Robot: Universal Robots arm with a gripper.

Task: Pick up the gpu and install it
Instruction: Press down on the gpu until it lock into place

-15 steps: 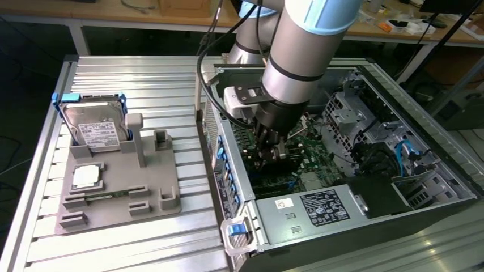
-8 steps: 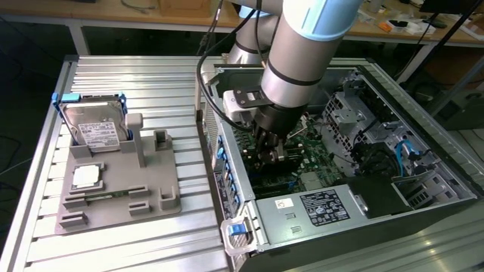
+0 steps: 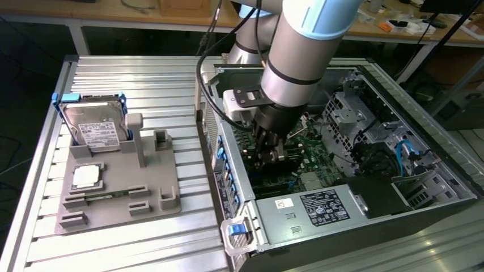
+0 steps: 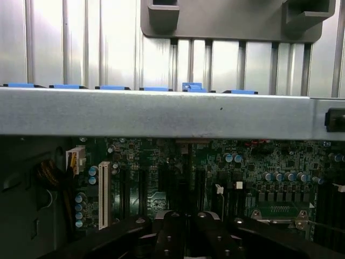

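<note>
The end effector [image 3: 271, 163] is hovering mid-frame over the motherboard [image 3: 311, 148] inside the case [image 3: 233, 187], apparently clamping the gpu [image 3: 280, 152].

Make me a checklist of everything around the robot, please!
Surface: slatted metal table, holding a grey holder and open computer case.
Job's things: gpu, perhaps the dark piece under the gripper, over the motherboard.
Clutter: hard drive and processor chip on the holder.
Grippers: gripper inside the case, low over the motherboard.
Cables: black cable along the arm; blue cables in the case.
Surroundings: wooden benches behind.
</note>
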